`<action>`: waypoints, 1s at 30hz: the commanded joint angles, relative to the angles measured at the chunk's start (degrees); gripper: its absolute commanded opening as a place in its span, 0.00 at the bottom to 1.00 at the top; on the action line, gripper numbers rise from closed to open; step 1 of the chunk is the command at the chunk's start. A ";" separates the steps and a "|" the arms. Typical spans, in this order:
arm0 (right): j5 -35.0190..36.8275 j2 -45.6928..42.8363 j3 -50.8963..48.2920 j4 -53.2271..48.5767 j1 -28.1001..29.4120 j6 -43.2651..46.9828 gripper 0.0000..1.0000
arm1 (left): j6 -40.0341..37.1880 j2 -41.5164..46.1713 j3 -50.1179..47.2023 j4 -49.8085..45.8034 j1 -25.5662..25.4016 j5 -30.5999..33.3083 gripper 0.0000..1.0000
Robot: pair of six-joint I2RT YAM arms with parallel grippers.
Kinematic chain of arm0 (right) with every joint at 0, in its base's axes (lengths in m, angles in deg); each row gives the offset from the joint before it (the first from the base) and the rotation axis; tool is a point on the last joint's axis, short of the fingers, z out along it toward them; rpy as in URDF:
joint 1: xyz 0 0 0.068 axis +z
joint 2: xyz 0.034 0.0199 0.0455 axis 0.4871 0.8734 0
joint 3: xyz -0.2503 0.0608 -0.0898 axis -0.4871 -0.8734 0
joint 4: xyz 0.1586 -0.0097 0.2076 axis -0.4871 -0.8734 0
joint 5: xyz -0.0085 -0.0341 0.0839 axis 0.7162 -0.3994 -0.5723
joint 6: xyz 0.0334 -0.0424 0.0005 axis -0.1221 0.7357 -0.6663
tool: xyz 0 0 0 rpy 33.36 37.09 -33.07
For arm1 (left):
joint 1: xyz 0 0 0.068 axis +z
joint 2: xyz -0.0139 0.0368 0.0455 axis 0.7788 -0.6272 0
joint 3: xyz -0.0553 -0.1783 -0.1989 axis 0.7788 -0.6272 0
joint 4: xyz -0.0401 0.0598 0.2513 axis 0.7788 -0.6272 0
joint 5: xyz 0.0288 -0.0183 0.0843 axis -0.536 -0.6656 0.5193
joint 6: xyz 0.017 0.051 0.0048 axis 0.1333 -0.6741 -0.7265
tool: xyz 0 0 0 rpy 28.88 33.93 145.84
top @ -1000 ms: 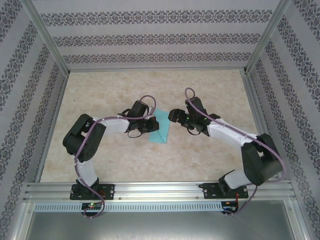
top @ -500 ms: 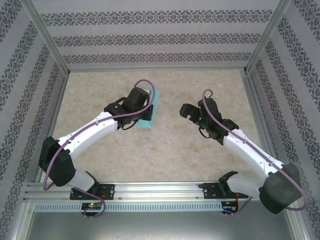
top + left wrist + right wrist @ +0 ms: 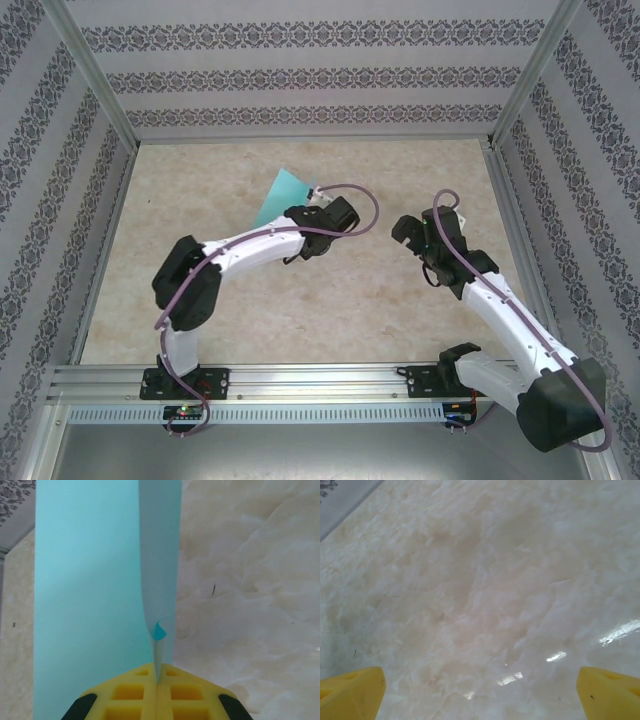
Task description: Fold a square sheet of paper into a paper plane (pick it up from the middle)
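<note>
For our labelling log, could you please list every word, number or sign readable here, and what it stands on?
None can be read.
The paper is plain turquoise, the table shows only marble veining, and the walls show only ornamental bands.
Any marking on the arm bases is too small to tell.

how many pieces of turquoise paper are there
1. The turquoise paper is pinched between the fingers of the left gripper, sticking out toward the far left of the table. Another piece could lie hidden under an arm.
</note>
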 commanded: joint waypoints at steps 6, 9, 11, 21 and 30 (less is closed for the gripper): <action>-1.14 -3.27 -3.49 -0.74 -4.70 -0.69 0.98 | 0.66 -11.14 7.02 -4.93 -1.78 9.04 0.03; -3.20 -3.37 -3.87 -0.35 -6.12 -1.22 0.98 | 2.97 -14.44 8.65 -3.98 -2.92 5.82 0.03; -3.90 -3.33 -3.83 -0.21 -6.51 -1.48 0.98 | 4.37 -16.45 9.43 -3.71 -3.72 4.14 0.03; -4.26 -1.79 -2.50 -1.79 -7.94 -1.22 0.98 | 5.44 -18.48 9.93 -0.30 -4.02 -6.88 0.04; -4.93 -0.69 0.15 -3.43 -8.11 -0.23 0.98 | 5.68 -10.70 9.37 0.15 -3.97 -20.68 0.40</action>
